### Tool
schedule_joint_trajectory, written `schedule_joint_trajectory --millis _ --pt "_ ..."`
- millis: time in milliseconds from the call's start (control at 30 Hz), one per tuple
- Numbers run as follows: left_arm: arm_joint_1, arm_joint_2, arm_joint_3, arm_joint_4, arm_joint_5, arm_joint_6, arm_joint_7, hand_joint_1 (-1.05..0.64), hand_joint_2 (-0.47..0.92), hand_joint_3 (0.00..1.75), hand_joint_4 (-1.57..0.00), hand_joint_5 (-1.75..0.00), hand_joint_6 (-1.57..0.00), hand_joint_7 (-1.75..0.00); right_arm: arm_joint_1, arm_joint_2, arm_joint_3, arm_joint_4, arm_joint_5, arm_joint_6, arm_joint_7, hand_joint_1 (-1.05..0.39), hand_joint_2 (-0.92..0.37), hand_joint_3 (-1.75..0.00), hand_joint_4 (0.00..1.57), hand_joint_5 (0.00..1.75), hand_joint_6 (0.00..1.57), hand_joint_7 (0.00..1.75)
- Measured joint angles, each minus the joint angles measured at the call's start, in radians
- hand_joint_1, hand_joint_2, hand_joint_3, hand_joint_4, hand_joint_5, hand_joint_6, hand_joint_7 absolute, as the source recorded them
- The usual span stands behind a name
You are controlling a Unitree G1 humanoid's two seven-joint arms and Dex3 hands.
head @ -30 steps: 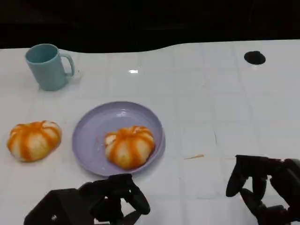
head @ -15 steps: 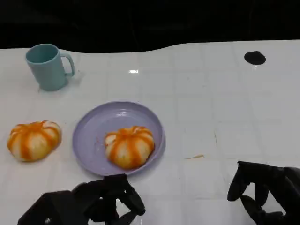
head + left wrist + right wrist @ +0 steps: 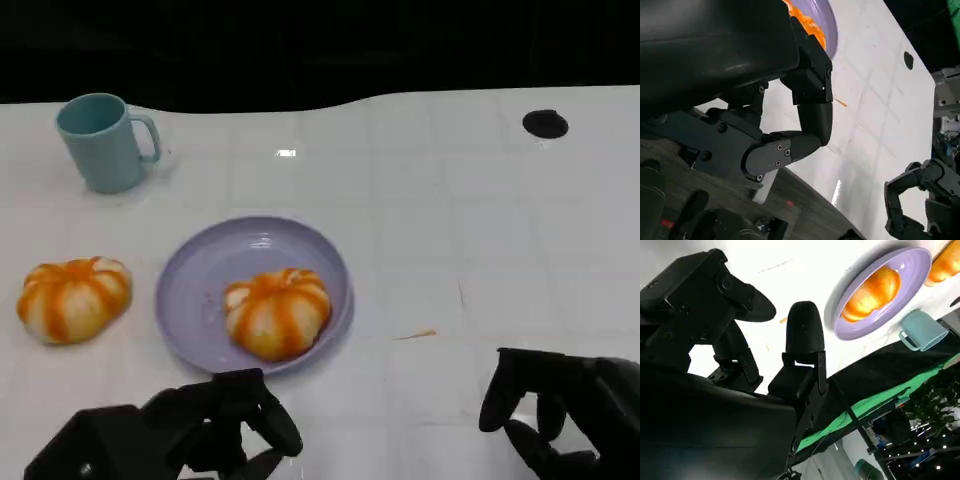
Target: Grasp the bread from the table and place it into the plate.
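1. The white table [image 3: 470,200] carries everything; both hands sit at its near edge.
2. The plate [image 3: 200,280] lies left of centre and already holds one bun [image 3: 277,312].
3. The bread [image 3: 73,298] still to be moved lies on the table just left of the plate, apart from its rim.
4. The mug [image 3: 103,142] stands behind the bread, well clear.
5. The left hand [image 3: 215,430] holds nothing, its fingers curled loosely; it is the nearer one. I judge it should spread its fingers, reach left and forward, come down over the bread's crown and close gently, since it looks soft.
6. The right hand [image 3: 560,415] holds nothing, fingers bent but apart, and can stay put.
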Motion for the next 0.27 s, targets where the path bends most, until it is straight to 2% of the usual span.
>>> schedule_joint_trajectory --millis 267 --pt "-0.001 0.0 0.0 0.02 0.0 -0.012 0.0 -0.32 0.84 0.68 -0.64 -1.75 -0.59 -1.45 -0.004 0.0 0.002 0.0 -0.003 0.003 -0.001 -0.01 -0.3 -1.25 0.88 1.68 0.89 1.24"
